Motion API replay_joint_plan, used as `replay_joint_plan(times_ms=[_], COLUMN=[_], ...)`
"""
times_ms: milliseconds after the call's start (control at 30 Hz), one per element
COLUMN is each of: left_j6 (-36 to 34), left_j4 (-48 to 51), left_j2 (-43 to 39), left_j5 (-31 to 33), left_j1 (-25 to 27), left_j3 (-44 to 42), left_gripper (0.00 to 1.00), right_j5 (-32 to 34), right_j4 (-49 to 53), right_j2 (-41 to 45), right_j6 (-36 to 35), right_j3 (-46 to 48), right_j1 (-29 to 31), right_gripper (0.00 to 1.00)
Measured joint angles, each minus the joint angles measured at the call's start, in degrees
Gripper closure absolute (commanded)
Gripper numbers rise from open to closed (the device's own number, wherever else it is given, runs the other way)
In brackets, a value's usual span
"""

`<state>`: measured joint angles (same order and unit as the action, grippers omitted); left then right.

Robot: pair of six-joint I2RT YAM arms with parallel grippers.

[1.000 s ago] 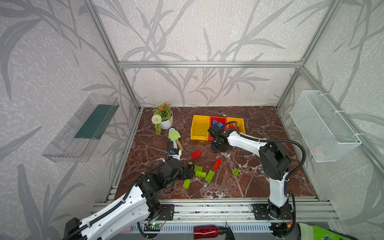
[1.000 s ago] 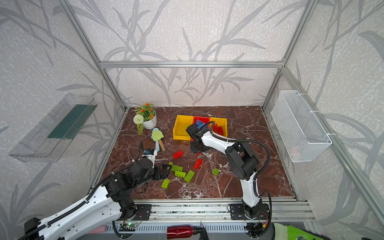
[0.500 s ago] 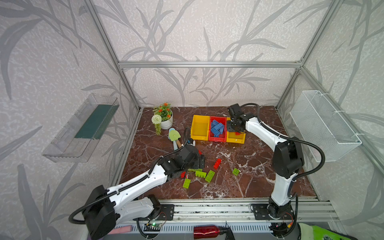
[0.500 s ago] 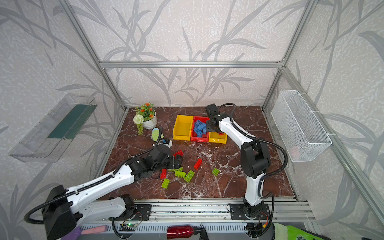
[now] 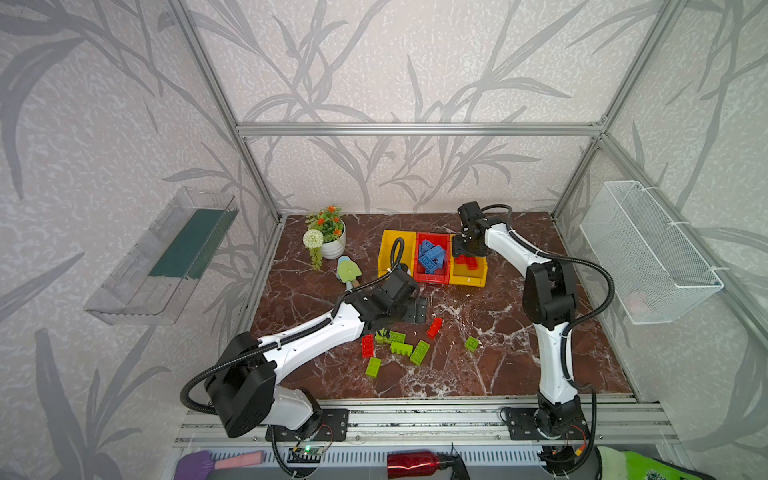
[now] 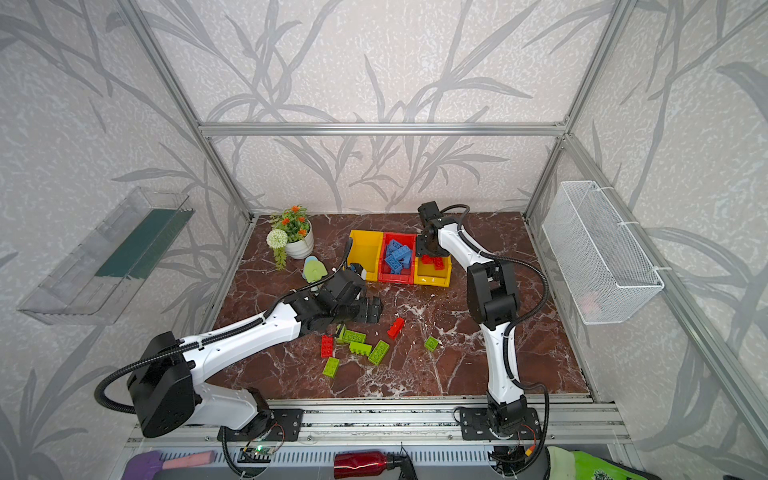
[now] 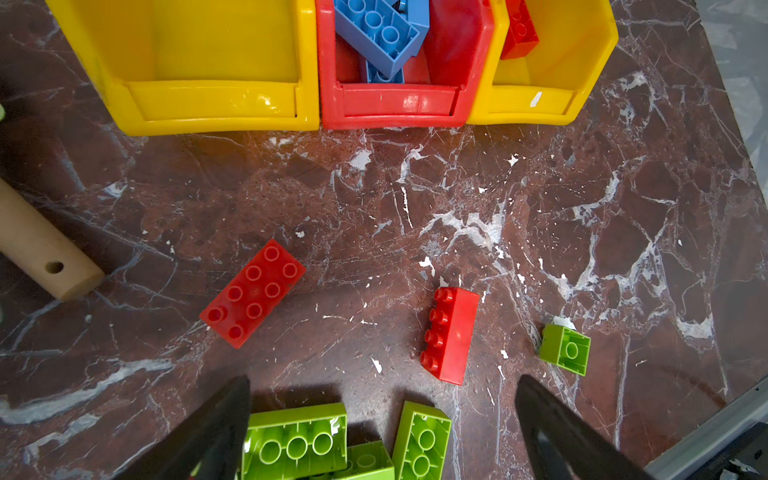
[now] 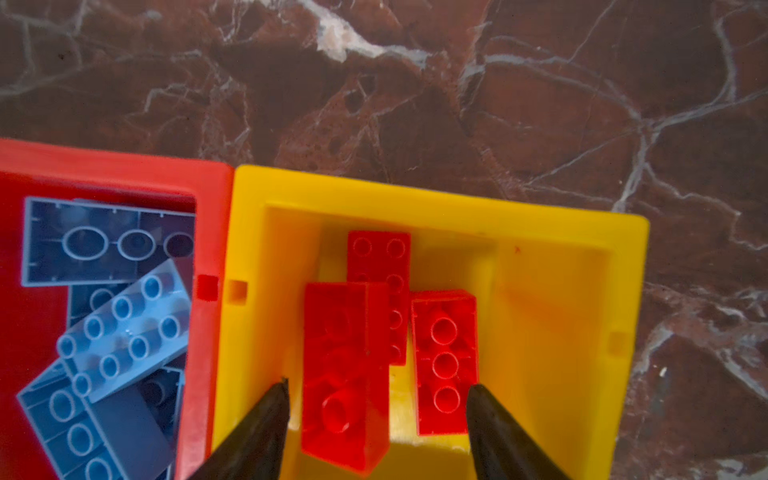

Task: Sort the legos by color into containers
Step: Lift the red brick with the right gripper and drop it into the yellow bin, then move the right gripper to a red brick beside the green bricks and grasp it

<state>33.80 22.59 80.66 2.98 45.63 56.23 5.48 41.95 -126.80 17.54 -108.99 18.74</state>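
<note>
My right gripper hangs open over the right yellow container. A blurred red lego lies between its fingers, touching neither, beside two other red legos. The red container holds several blue legos. The left yellow container looks empty. My left gripper is open and empty above lime green legos. Red legos and a small green one lie ahead of it. In both top views green and red legos lie below the left gripper.
A potted plant and a green toy trowel with a wooden handle stand left of the containers. A white wire basket hangs on the right wall and a clear tray on the left wall.
My right gripper moved from the table in front of the containers to above the right yellow one and opened, letting a red lego go. My left arm reached forward over the loose legos.
</note>
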Motion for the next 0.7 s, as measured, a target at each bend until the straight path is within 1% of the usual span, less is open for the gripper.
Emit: replay_joint_plan(times_ms=[100,200,300,433,533,700], left_j6=[-0.26,-0.26,-0.20,0.72,1.75,2.89], left_j4=[0.22,0.59,0.74,0.98,1.42,3.19], left_j2=[-0.70,-2.91,-6.82,-13.81,-18.88,-25.83], left_j5=[0.04,0.17,0.42,1.07,1.53,1.86], left_j1=[-0.07,-0.11,-0.11,-0.11,-0.11,-0.11], left_j3=[0.00,-0.13,-1.40,-6.01,-10.23,-15.23], left_gripper=[0.01,0.01,0.01,0.01,0.01,0.01], right_j5=[-0.39,-1.46,-2.69,-4.55,-5.09,-5.57], right_j4=[-0.09,-0.44,-0.72,-2.16,-3.28,-5.35], right_j2=[1.03,4.63,10.23,19.45,25.66,32.24], right_j6=[-0.04,0.22,1.09,3.19,5.33,10.36], right_j3=[0.44,4.31,9.79,19.17,26.64,37.90], right_j1=[0.00,0.07,0.42,1.95,4.87,13.64], right_gripper=[0.28,0.28,0.28,0.28,0.28,0.29])
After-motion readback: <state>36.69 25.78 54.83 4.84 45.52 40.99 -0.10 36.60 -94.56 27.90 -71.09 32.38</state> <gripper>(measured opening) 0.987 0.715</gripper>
